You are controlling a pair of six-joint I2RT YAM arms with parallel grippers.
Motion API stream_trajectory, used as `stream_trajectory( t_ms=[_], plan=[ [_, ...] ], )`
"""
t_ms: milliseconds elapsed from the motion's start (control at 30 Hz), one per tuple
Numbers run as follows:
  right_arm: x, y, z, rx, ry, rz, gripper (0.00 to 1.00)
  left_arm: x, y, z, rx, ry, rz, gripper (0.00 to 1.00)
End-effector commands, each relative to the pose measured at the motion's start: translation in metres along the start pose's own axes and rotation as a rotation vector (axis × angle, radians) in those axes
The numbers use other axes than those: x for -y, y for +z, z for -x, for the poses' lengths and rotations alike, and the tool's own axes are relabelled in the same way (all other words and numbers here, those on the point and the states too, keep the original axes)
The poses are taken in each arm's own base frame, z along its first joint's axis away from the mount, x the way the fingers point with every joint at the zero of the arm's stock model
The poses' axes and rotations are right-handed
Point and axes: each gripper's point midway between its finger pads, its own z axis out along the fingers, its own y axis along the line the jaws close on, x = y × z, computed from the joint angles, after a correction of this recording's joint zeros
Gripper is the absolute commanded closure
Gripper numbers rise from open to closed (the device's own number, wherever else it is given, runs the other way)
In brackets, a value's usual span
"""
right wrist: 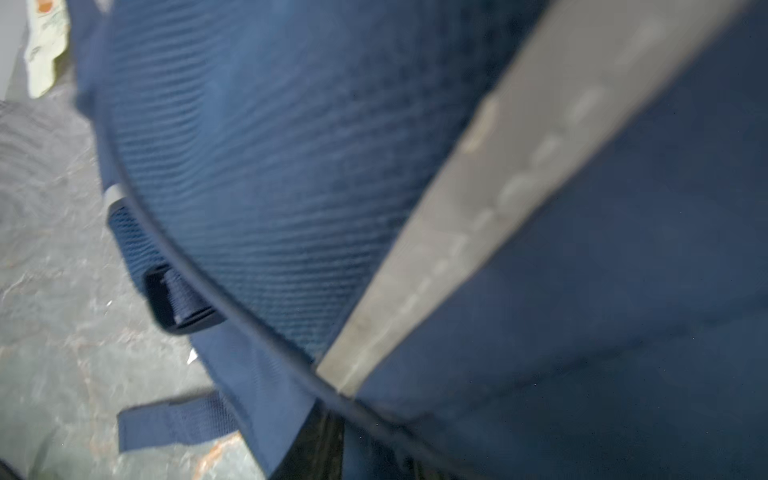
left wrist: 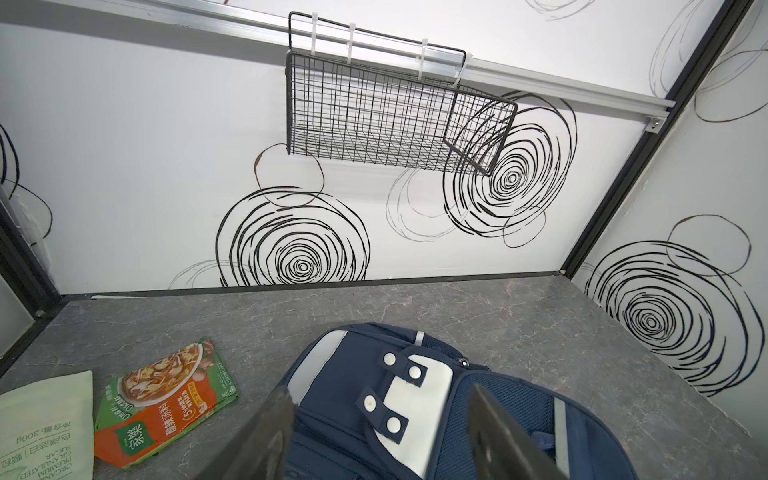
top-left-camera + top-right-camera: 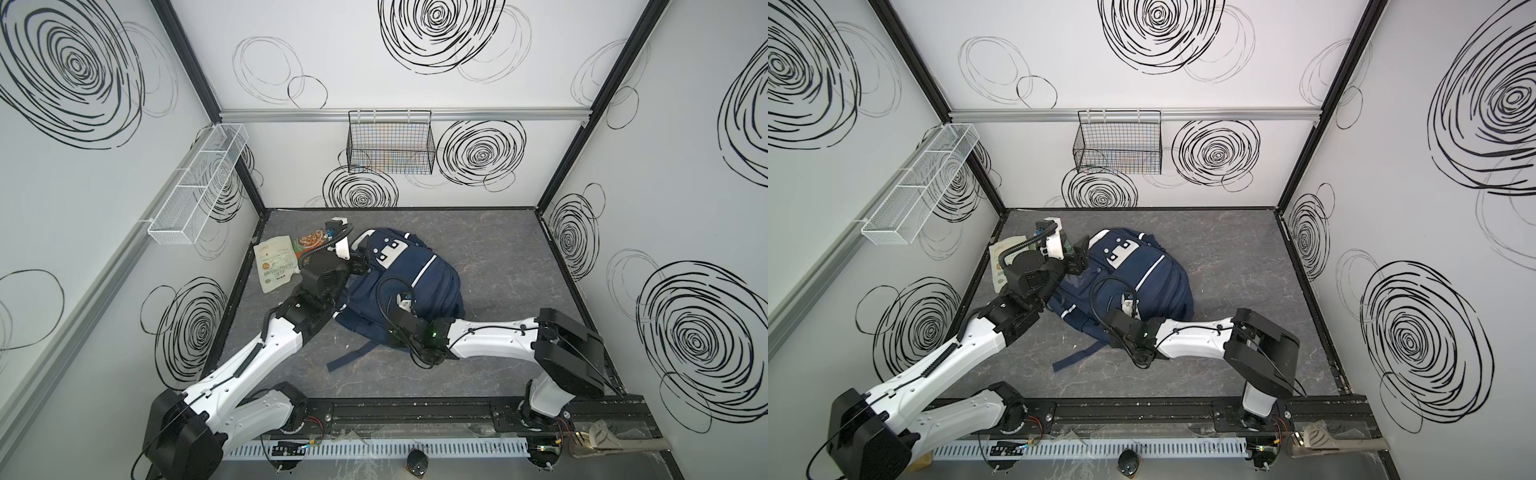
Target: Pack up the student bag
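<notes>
Navy student bag (image 3: 419,270) flat on the grey marbled table (image 3: 498,249), both arms on it.

White walls scrawled with black swirls box the table in, with a black wire basket (image 3: 390,143) on the back wall and a white mesh basket (image 3: 199,183) on the left wall. The left wrist view shows an orange-green soup packet (image 2: 166,399) beside a pale sugar pouch (image 2: 41,424); in both top views the arm half hides the packet. The left gripper (image 2: 382,392) hangs released over the bag's panda patch (image 2: 415,399), jaws wide apart. The right gripper (image 3: 395,311) presses against the bag's near side; its wrist view is blurred fabric, so I cannot tell its grip.
</notes>
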Motion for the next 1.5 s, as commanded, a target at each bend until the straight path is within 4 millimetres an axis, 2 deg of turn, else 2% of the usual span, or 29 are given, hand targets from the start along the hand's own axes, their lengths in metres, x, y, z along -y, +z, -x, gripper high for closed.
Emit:
stream_trajectory(
  t_ms=[0,100,233,333,400,467,533,633,733,833,967,1067,1300,1400,1467],
  plan=[
    [-0.001,-0.002,0.01,0.049,-0.049,-0.033,0.83,0.001,-0.002,0.015,0.052,-0.035,-0.02,0.31],
    [-0.008,-0.012,0.012,0.067,-0.08,-0.029,1.0,0.005,-0.001,0.013,0.041,-0.03,-0.041,0.31],
    [-0.022,-0.031,0.016,0.086,-0.133,0.041,1.0,0.02,-0.002,0.01,0.031,0.051,-0.119,0.31],
    [-0.034,-0.052,0.025,0.126,-0.155,0.164,1.0,0.047,-0.011,0.001,0.033,0.235,-0.247,0.3],
    [-0.04,-0.067,0.035,0.15,-0.166,0.226,1.0,0.072,-0.024,-0.015,0.029,0.416,-0.361,0.26],
    [-0.045,-0.078,0.043,0.161,-0.186,0.273,1.0,0.086,-0.035,-0.03,0.017,0.549,-0.417,0.16],
    [-0.051,-0.089,0.052,0.178,-0.207,0.323,1.0,0.095,-0.044,-0.04,0.02,0.641,-0.462,0.14],
    [-0.055,-0.104,0.066,0.228,-0.232,0.361,1.0,0.108,-0.058,-0.075,0.0,0.79,-0.619,0.13],
    [-0.059,-0.119,0.078,0.28,-0.25,0.405,1.0,0.122,-0.075,-0.109,-0.065,0.868,-0.789,0.14],
    [-0.057,-0.133,0.089,0.334,-0.255,0.437,1.0,0.126,-0.083,-0.127,-0.103,0.906,-0.855,0.14],
    [-0.053,-0.15,0.095,0.389,-0.249,0.479,1.0,0.129,-0.094,-0.137,-0.136,0.928,-0.931,0.16],
    [-0.053,-0.158,0.09,0.395,-0.267,0.527,1.0,0.129,-0.103,-0.139,-0.137,0.922,-0.98,0.18],
    [-0.067,-0.166,0.076,0.365,-0.299,0.667,1.0,0.128,-0.1,-0.16,-0.188,0.937,-1.017,0.2],
    [-0.077,-0.169,0.069,0.328,-0.334,0.714,1.0,0.125,-0.096,-0.165,-0.204,0.954,-0.997,0.25],
    [-0.077,-0.168,0.065,0.31,-0.346,0.716,1.0,0.121,-0.091,-0.165,-0.212,0.951,-0.961,0.35]
  ],
)
